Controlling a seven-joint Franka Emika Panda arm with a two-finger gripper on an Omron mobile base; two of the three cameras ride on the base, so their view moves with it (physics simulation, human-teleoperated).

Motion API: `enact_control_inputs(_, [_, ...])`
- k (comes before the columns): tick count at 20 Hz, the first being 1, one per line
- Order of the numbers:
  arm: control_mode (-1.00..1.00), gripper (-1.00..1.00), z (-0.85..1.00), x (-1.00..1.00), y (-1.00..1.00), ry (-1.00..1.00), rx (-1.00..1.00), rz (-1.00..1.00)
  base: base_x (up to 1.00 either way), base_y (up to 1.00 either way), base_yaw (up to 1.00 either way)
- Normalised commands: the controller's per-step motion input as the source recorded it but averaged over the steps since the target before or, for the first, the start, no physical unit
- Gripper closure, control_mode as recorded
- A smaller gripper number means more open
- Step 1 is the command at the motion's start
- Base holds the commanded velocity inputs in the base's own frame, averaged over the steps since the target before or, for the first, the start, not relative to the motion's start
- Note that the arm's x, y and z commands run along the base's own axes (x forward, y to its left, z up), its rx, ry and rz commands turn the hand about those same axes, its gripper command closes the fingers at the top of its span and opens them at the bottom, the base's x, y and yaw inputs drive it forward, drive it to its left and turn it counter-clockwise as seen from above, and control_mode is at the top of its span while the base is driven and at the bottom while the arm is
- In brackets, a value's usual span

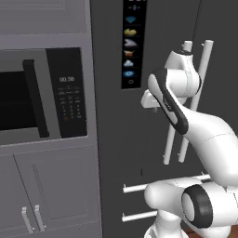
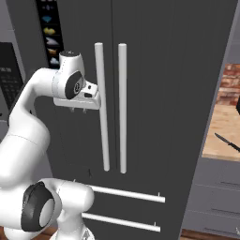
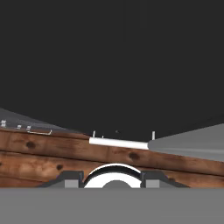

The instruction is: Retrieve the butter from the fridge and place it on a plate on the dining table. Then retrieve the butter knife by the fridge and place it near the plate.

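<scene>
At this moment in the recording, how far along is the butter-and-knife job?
Nothing looks done yet. The fridge doors are closed, so the butter is not out. In hand: the gripper sits beside the left door handle, apparently going for it; whether it grips is unclear. The butter knife lies on the counter right of the fridge. Left: open the door, take the butter to the plate, then bring the knife.
</scene>
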Motion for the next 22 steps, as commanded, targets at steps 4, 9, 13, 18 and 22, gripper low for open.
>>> enact_control_inputs(4, [-1.00, -1.00, 0.00, 0.00, 0.01, 0.00, 0.00, 0.00, 0.00, 0.00, 0.00])
enact_control_inputs(9, [-1.00, -1.00, 0.00, 0.00, 0.00, 0.00, 0.00, 0.00, 0.00, 0.00, 0.00])
enact_control_inputs(13, [-1.00, -1.00, 0.00, 0.00, 0.00, 0.00, 0.00, 0.00, 0.00, 0.00, 0.00])
enact_control_inputs(18, [1.00, -1.00, 0.00, 0.00, 0.00, 0.00, 0.00, 0.00, 0.00, 0.00, 0.00])
enact_control_inputs(22, [1.00, -1.00, 0.00, 0.00, 0.00, 0.00, 0.00, 0.00, -0.29, -0.02, 0.00])
